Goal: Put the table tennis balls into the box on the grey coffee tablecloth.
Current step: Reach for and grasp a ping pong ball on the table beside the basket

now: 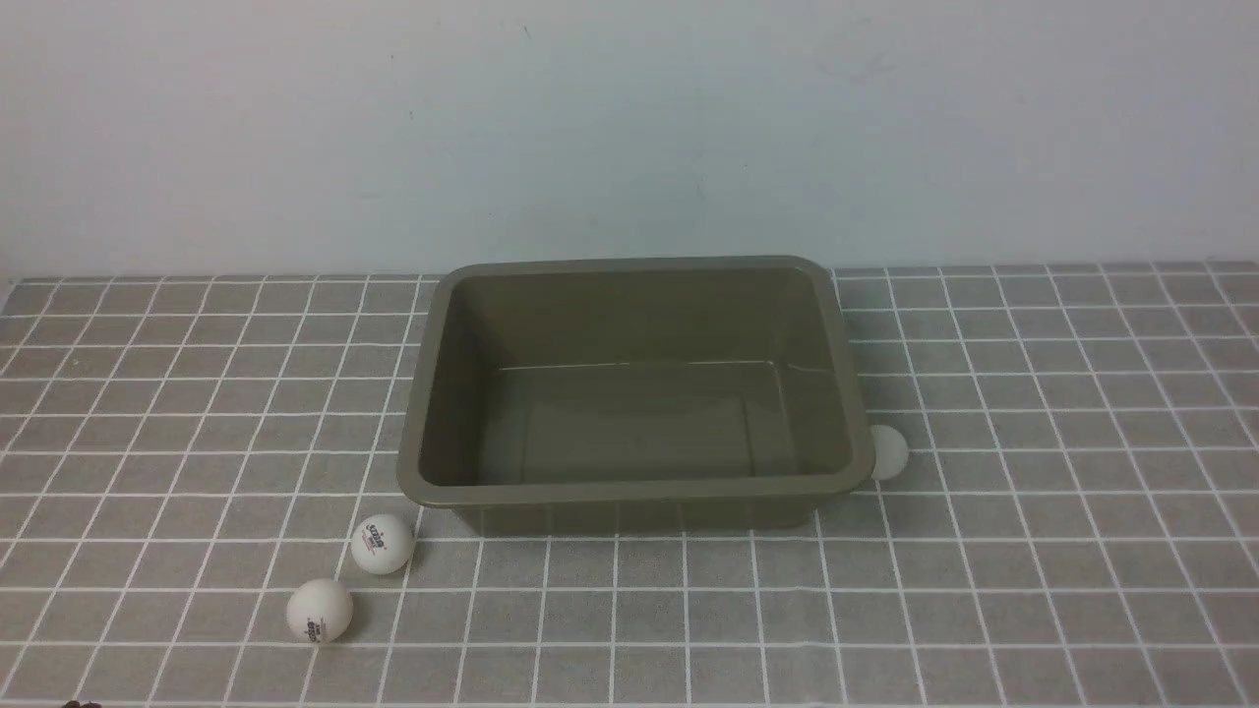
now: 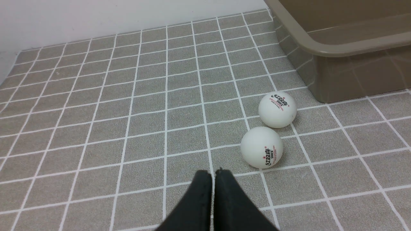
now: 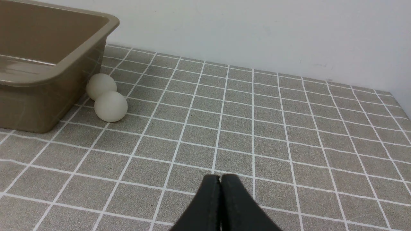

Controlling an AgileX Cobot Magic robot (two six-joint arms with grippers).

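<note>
The olive-brown box (image 1: 629, 487) stands on the grey checked tablecloth (image 1: 1033, 551), and no balls show inside it. Two white balls lie near its front left corner: one (image 1: 383, 543) close to the box, one (image 1: 320, 611) nearer me; they also show in the left wrist view (image 2: 277, 109) (image 2: 261, 147). Two more balls lie against the box's right side (image 3: 101, 86) (image 3: 110, 106); the front view shows only one of them (image 1: 889, 452). My left gripper (image 2: 213, 175) is shut and empty, short of the nearer ball. My right gripper (image 3: 220, 178) is shut and empty, well away from its balls. Neither gripper shows in the front view.
A pale wall (image 1: 629, 128) runs right behind the cloth. The cloth's left edge (image 2: 9, 61) shows in the left wrist view, and its right edge (image 3: 401, 96) at the far right in the right wrist view.
</note>
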